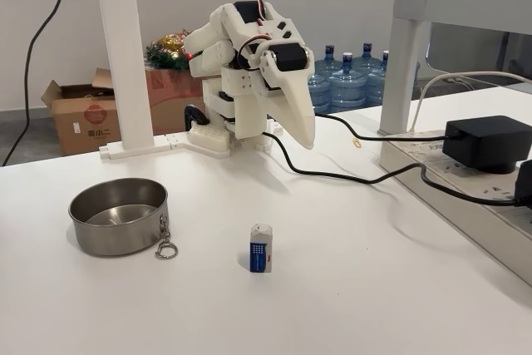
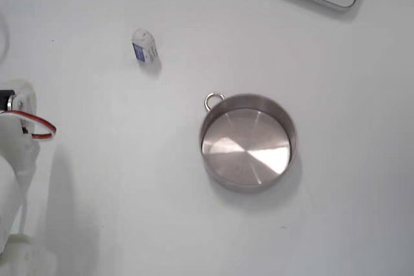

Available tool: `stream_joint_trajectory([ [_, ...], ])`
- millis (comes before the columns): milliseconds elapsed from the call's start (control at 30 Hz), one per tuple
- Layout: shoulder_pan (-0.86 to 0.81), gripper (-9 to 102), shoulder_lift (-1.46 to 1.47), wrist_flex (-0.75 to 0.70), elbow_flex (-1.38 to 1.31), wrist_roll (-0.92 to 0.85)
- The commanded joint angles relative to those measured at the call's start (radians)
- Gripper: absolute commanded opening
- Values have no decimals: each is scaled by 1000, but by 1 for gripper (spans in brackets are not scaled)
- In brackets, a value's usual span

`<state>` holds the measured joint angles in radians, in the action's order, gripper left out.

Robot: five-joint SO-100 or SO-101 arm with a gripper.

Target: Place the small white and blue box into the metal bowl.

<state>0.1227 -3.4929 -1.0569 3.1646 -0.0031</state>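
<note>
Metal bowl (image 1: pixel 119 216) sits on the white bench (image 1: pixel 349 288) toward its left edge in a fixed view, nothing inside it, the brushed bottom shining bare in both fixed views, keyring (image 1: pixel 165 248) hanging at its rim. The small white and blue box (image 1: pixel 261 248) stands upright on the bench, well apart from the bowl, near the middle. The arm is folded up at the back edge, gripper (image 1: pixel 305 140) pointing down, fingers pressed together, holding nothing
</note>
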Motion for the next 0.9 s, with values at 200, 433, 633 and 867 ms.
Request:
stream_joint_trajectory([
  [200,5,-5,-17,-3,60,9],
  [433,5,-5,-17,-3,60,9],
  [633,5,-5,-17,-3,60,9],
  [867,-5,-5,-17,-5,60,11],
])
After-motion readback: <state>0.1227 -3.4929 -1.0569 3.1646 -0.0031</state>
